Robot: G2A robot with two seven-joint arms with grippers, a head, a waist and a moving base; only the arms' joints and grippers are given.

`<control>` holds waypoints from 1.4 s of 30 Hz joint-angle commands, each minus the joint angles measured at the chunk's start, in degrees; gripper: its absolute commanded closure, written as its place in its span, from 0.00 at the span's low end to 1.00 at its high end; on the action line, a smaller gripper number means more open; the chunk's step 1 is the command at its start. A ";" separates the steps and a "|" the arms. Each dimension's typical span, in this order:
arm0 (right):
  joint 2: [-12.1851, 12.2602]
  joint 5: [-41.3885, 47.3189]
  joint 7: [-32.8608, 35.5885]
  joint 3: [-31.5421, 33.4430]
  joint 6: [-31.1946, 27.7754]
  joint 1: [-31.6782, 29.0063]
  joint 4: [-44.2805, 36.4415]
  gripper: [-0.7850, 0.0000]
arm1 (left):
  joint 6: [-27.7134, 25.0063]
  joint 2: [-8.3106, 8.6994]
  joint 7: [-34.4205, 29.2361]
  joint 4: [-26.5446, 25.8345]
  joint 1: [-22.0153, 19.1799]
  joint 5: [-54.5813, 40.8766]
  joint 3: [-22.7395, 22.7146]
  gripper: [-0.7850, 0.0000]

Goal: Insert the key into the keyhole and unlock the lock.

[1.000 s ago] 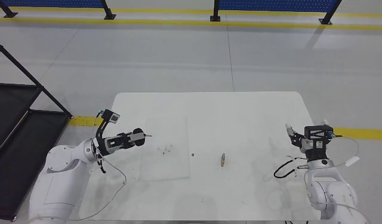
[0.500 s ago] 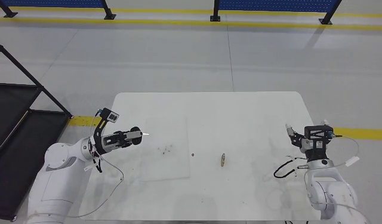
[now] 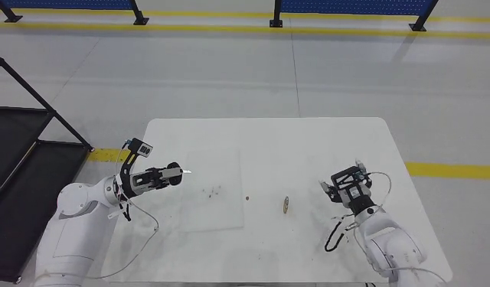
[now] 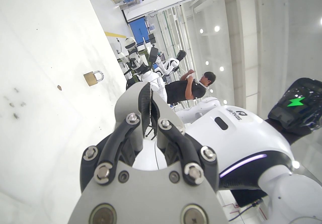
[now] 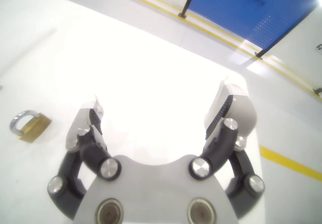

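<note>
A small brass padlock (image 3: 285,204) with a silver shackle lies on the white table (image 3: 306,145), right of centre; it also shows as the padlock (image 4: 93,78) and the padlock (image 5: 30,125). My left gripper (image 3: 182,172) hovers over the table's left part, well left of the padlock. It is shut on a thin pale key whose tip (image 3: 188,171) sticks out toward the padlock. In its wrist view the left gripper (image 4: 151,89) has its fingers pressed together. My right gripper (image 3: 342,178) is open and empty, a short way right of the padlock; its fingers (image 5: 226,106) stand wide apart.
Small dark specks (image 3: 213,189) and a spot (image 3: 246,198) mark the table between the left gripper and the padlock. A black cable (image 3: 334,239) loops by the right arm. A black rack (image 3: 23,149) stands left of the table.
My right arm has swung in from the table's right edge toward the padlock, still open. The left gripper drew back slightly a second ago and has since held still.
</note>
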 commanded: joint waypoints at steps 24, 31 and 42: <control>-4.07 10.42 58.12 -21.31 19.13 17.66 -10.62 0.00 | 0.00 0.00 0.00 0.00 0.00 0.00 0.00 1.00; -5.22 10.70 61.27 -24.64 22.75 21.16 -7.49 0.00 | 0.00 0.00 0.00 0.00 0.00 0.00 0.00 1.00; -5.22 10.70 61.27 -24.64 22.75 21.16 -7.49 0.00 | 0.00 0.00 0.00 0.00 0.00 0.00 0.00 1.00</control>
